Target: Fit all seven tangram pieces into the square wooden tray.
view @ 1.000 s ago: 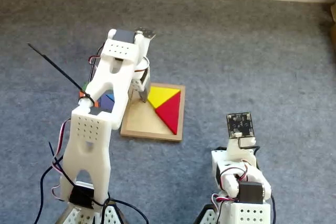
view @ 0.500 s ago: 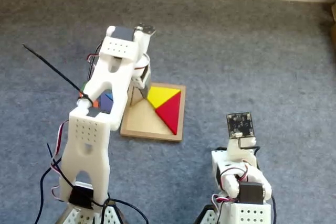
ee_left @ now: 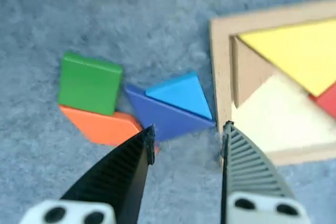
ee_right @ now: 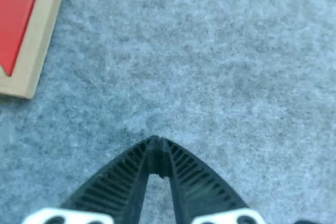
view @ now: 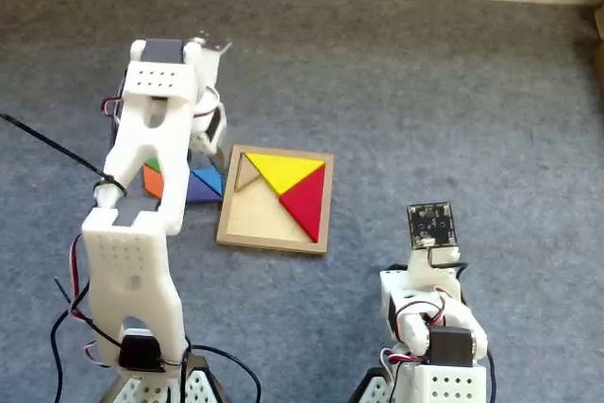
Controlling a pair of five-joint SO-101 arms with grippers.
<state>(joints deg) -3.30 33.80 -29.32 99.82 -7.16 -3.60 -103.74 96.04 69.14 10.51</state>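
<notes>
The left jaws are spread and hold nothing, hovering over the grey surface [view: 453, 92]. Just beyond their tips lies a dark blue piece [ee_left: 168, 120] with a light blue triangle [ee_left: 181, 94] touching it. An orange piece [ee_left: 102, 126] and a green square [ee_left: 89, 83] sit farther out past one tip. The other tip is just beside the square wooden tray [ee_left: 219, 72], which holds a yellow triangle [ee_left: 294, 51], a red triangle [view: 307, 203] and a tan triangle [ee_left: 249, 72]. The right jaws are pressed together over bare surface, the tray's corner well ahead of them, off to one side.
</notes>
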